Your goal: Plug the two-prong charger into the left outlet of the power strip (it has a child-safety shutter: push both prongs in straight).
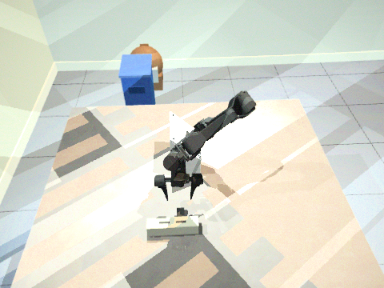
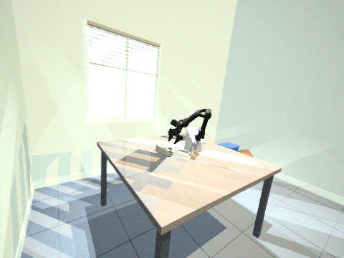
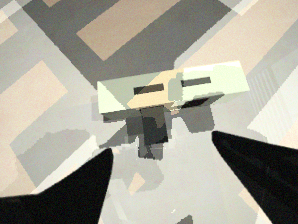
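Observation:
The pale power strip (image 1: 160, 233) (image 2: 162, 150) (image 3: 112, 96) lies on the table. Two dark outlet slots show on its top in the wrist view, the left one (image 3: 148, 89) and the right one (image 3: 196, 81). The small dark charger (image 1: 181, 211) (image 3: 155, 127) is at the strip's arm-facing side, in line with the left slot in the wrist view. Its prongs cannot be made out, nor whether it touches the strip. My gripper (image 1: 179, 199) (image 2: 172, 142) (image 3: 162, 144) is open and empty, above and on the arm side of the charger, with a fingertip to either side of it in the wrist view.
A white upright panel (image 1: 176, 126) (image 2: 190, 137) stands by the arm's base. A blue box (image 1: 138, 86) (image 2: 229, 145) and a rounded brown object (image 1: 158, 60) (image 2: 246, 153) are beyond the table's edge. Patchy light and shadow cover the wooden table (image 1: 320, 224) (image 2: 215, 190).

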